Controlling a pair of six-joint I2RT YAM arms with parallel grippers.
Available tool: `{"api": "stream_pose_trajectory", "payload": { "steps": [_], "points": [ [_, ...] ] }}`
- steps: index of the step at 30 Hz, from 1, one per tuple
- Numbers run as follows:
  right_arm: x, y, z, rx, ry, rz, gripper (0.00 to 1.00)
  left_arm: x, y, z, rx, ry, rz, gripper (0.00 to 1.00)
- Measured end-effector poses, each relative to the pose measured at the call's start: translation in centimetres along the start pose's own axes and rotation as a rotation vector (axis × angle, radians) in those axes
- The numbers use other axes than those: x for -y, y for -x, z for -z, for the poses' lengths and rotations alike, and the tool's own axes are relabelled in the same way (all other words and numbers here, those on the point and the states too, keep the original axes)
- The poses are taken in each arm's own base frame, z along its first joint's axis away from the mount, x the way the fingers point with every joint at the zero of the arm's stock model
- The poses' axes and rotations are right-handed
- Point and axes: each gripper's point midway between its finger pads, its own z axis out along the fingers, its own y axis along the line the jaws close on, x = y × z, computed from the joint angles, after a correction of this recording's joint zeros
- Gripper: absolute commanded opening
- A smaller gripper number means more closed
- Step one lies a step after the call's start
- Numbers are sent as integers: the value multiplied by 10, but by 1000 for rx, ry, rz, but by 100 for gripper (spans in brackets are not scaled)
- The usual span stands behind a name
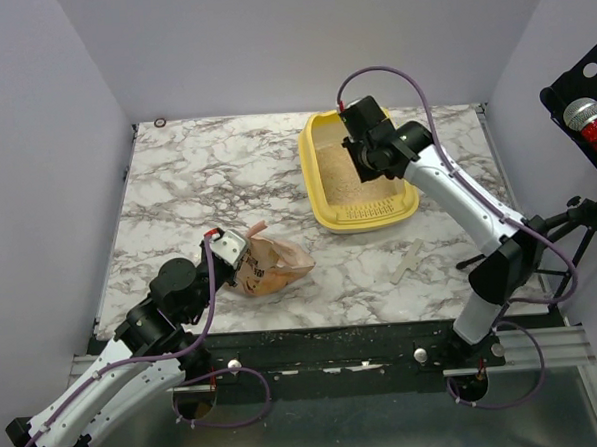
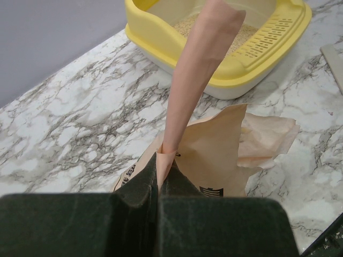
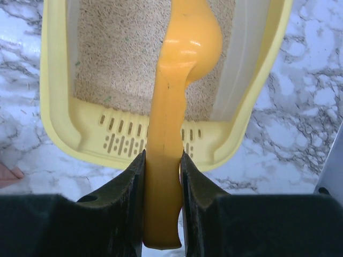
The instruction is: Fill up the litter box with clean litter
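Note:
The yellow litter box (image 1: 322, 197) sits on the marble table right of centre, with beige clean litter (image 1: 348, 179) inside; it also shows in the right wrist view (image 3: 80, 136) with litter (image 3: 118, 59), and in the left wrist view (image 2: 161, 37). My right gripper (image 3: 162, 160) is shut on the handle of an orange scoop (image 3: 185, 48), held over the box's slotted lip (image 3: 123, 140). My left gripper (image 2: 159, 168) is shut on a twisted corner of the pinkish-tan bag (image 2: 214, 155), which lies crumpled on the table (image 1: 276, 265) left of the box.
A pale flat cross-shaped piece (image 1: 411, 261) lies on the table right of the bag. A small dark ring (image 1: 160, 122) sits at the far left corner. A black stand (image 1: 582, 88) with a red-handled item is off the table's right side. White walls enclose the table.

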Motion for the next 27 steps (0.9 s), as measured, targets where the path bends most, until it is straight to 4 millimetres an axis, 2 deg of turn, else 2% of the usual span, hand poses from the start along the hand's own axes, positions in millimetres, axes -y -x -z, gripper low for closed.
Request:
{"api": "stream_pose_trajectory", "payload": {
  "steps": [4, 8, 13, 21, 27],
  "points": [
    [5, -19, 31, 33, 29, -4, 0, 0, 0, 0, 0, 0, 0, 0],
    [3, -36, 76, 120, 140, -27, 0, 0, 0, 0, -2, 2, 0, 0],
    [-11, -47, 123, 216, 335, -38, 0, 0, -1, 0, -3, 3, 0, 0],
    [-61, -88, 159, 181, 664, 60, 0, -1, -1, -1, -4, 4, -1, 0],
    [-84, -105, 183, 149, 829, 118, 0, -1, -1, -1, -5, 4, -1, 0]
  ]
}}
